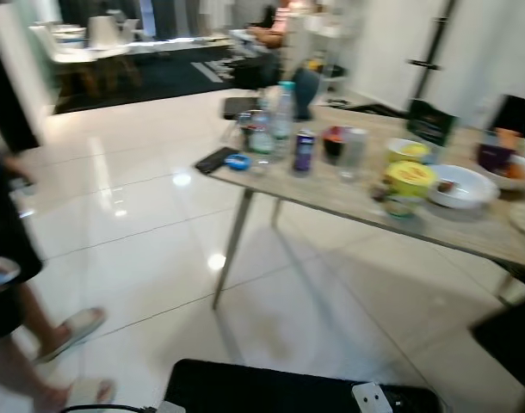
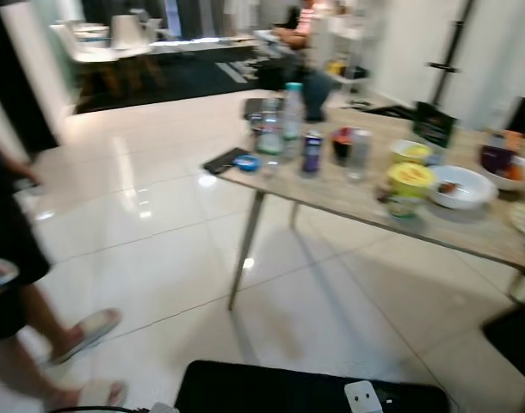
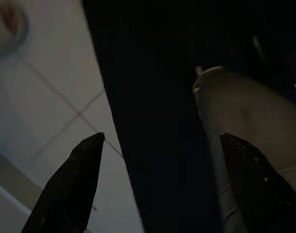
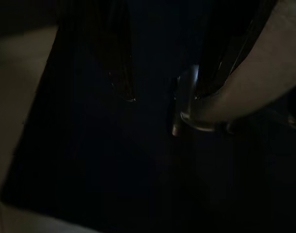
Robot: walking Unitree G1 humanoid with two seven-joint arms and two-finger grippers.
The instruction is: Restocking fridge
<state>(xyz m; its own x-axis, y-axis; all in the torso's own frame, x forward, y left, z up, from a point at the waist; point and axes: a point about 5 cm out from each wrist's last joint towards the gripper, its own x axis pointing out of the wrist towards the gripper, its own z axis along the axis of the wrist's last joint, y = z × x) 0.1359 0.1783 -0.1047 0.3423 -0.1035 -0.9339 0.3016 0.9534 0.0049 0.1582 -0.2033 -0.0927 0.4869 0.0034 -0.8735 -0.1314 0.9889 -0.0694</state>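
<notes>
Looked like restocking hadn't really started; the left end effector (image 3: 160,187) hung low with its fingers spread and nothing between them, and the right end effector (image 4: 162,97) hung in the dark, fingers apart too as far as I could tell. The groceries sat well ahead of both on the bench (image 1: 331,194); a water bottle (image 1: 282,110), a can (image 1: 304,151), a yellow-lidded tub (image 1: 408,185); picking it all was left, and a person (image 1: 9,284) stood off to the left.

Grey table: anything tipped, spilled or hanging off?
Nothing spilled or tipped that the blur lets me see. On the grey table one flat black object lies right at the near-left corner, close to the edge. Clear plastic bottle and blue can stand upright.
</notes>
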